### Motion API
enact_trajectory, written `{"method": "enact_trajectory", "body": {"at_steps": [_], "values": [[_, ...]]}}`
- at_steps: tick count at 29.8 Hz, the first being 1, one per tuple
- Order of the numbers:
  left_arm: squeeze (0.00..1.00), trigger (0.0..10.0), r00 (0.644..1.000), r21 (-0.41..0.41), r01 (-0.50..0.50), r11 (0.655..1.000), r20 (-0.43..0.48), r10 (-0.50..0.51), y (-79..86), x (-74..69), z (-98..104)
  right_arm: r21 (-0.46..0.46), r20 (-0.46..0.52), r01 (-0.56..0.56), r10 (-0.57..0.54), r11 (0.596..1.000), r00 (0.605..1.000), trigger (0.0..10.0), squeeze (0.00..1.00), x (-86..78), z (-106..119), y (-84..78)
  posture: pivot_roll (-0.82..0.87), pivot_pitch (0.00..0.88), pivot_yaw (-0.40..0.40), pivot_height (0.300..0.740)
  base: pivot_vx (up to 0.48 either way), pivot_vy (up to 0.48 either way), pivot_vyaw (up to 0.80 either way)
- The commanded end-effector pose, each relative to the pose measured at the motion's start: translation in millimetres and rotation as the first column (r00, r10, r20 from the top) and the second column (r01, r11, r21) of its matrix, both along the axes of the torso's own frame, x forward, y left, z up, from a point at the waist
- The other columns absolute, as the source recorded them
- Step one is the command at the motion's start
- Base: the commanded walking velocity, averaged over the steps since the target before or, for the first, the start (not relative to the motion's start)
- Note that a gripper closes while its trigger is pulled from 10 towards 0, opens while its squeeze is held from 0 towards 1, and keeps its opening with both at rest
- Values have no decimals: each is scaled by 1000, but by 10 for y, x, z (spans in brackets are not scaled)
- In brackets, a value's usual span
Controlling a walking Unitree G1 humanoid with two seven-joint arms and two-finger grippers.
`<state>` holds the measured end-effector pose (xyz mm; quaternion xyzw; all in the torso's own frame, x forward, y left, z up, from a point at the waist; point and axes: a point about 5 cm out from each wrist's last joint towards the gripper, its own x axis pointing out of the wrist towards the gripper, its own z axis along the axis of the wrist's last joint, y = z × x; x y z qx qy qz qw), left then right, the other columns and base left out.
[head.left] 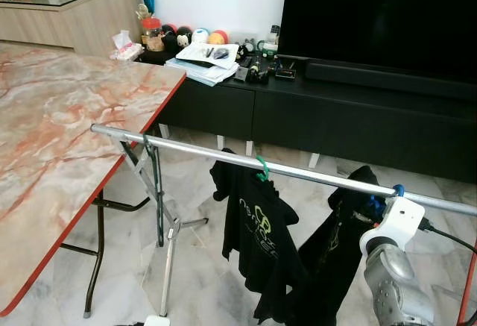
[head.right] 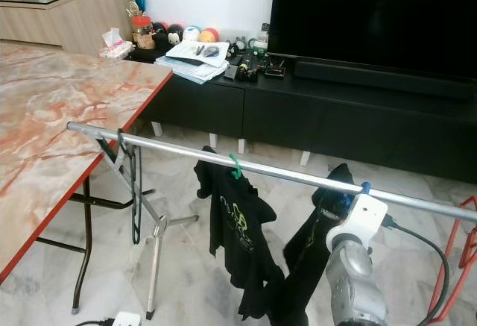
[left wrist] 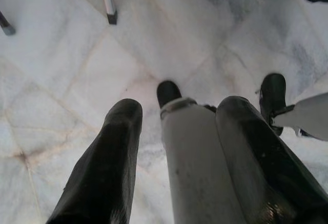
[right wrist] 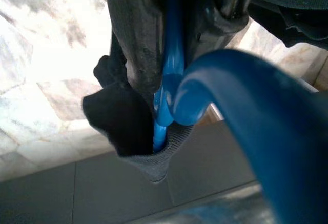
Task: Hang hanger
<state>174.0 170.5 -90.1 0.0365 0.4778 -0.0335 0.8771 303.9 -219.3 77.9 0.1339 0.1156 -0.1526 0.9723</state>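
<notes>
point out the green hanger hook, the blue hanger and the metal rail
green hanger hook [head.left: 261,167], left eye view, on the curve where it loops over the rail
blue hanger [right wrist: 171,65], right wrist view, on its neck between the gripper fingers
metal rail [head.left: 186,147], left eye view, on a bare stretch of the tube

Even, soft daylight fills the room; both head views are sharp. The marble surface [head.left: 59,117] shows mild sheen. The blue hanger [right wrist: 246,111] looms blurred up close, and pale floor tiles [left wrist: 61,55] look washed out.
</notes>
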Motion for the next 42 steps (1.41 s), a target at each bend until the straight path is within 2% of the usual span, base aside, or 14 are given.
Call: {"method": "enact_trajectory", "body": {"at_steps": [1,6,8,13,17,26,28,29,34,35,37,42], "values": [[0,10000,1000,7,18,1000,-20,-18,-27,-72,-34,-34,67,-14,16,999,998,0,0,6,116,31,15,56,2,740,0,0,0],[0,10000,999,8,18,1000,-26,-18,-34,-113,-51,-52,109,-21,26,998,994,0,0,-22,147,64,14,55,-1,740,0,0,0],[0,10000,1000,13,10,1000,-16,-10,37,-63,-25,-52,172,-24,33,998,984,0,0,-27,221,87,14,54,-2,740,0,0,0],[0,10000,1000,17,6,1000,-12,-6,106,-36,-6,-68,185,-27,40,997,982,0,0,-4,241,66,17,54,-3,740,0,0,0],[0,10000,1000,16,6,1000,3,-6,116,62,37,-73,179,-26,38,997,983,0,0,-18,232,51,16,55,-8,740,0,0,0],[0,10000,1000,8,12,1000,14,-12,83,111,57,-66,127,4,4,998,992,0,0,-319,30,38,12,60,-10,740,0,0,0],[0,10000,1000,5,17,1000,25,-17,62,155,76,-61,125,16,-8,998,992,0,0,-377,7,32,10,61,-10,740,0,0,0],[0,10000,999,2,21,1000,40,-21,37,234,113,-64,124,14,-6,998,992,0,0,-425,-9,40,12,61,-11,740,0,0,0],[0,10000,998,-2,21,1000,63,-20,3,366,179,-63,127,12,-4,998,992,0,0,-505,-24,58,12,61,-12,740,0,0,0],[0,10000,997,-2,19,1000,68,-19,4,397,196,-70,64,-17,22,997,998,2118,0,-539,-114,77,9,61,-11,740,0,0,0],[0,10000,997,1,28,1000,75,-28,-37,466,231,-98,-50,-59,54,993,997,10000,0,-585,-286,90,5,60,-10,740,0,0,0],[0,10000,996,-6,42,999,77,-41,-140,531,260,-58,-78,-6,2,998,997,10000,0,-602,-381,41,11,59,-8,740,0,0,0]]}}
